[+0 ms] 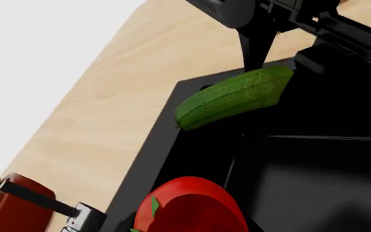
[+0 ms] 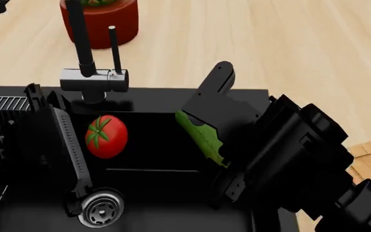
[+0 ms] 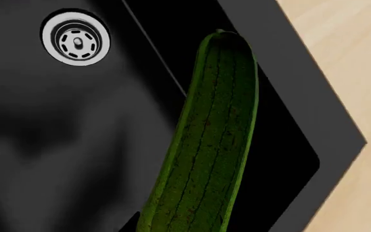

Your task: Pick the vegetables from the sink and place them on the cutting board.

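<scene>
Right end effector (image 2: pixel 205 126) gripping the cucumber (image 2: pixel 200 136) over the sink (image 2: pixel 153 159), tomato (image 2: pixel 106 136) to its left held by the left end effector

A dark-green cucumber (image 1: pixel 237 96) hangs tilted over the corner of the matte-black sink (image 1: pixel 314 169), with a black finger (image 1: pixel 256 46) of another arm's gripper pressing on its upper end from above. Nearer the camera, a red tomato (image 1: pixel 195 208) with a bit of green stem top showing is held in the left gripper over the basin. The pale wood counter (image 1: pixel 108 106) runs alongside the sink, and a red pot (image 1: pixel 11 208) with green leaves stands on it by the black-handled faucet (image 1: pixel 56 208).
</scene>
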